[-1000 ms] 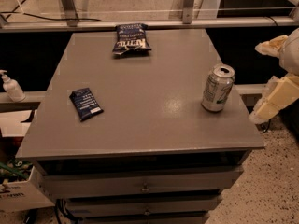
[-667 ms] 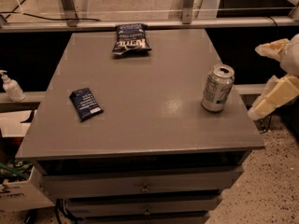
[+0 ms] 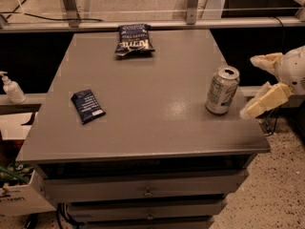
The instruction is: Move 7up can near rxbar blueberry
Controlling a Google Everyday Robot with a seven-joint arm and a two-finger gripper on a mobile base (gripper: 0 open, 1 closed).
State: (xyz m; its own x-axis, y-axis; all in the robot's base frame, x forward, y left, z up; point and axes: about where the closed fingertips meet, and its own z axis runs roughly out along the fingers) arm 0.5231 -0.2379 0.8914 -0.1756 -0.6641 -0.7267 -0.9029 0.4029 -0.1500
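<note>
The 7up can [image 3: 222,90] stands upright near the right edge of the grey table [image 3: 152,123]. It is silvery-white with green markings and an open top. The rxbar blueberry [image 3: 87,106], a small flat dark blue wrapper, lies on the left part of the table, far from the can. My gripper [image 3: 256,85] is at the right edge of the view, just right of the can and apart from it. Its two cream fingers are spread, one upper [image 3: 267,61] and one lower [image 3: 266,100], and hold nothing.
A larger dark blue chip bag [image 3: 134,39] lies at the back of the table. A soap bottle [image 3: 11,88] stands on a ledge to the left. Drawers [image 3: 147,190] are below the tabletop. A rail [image 3: 152,23] runs behind the table.
The gripper has shifted slightly left toward the can. The can, the bar and the chip bag have not moved.
</note>
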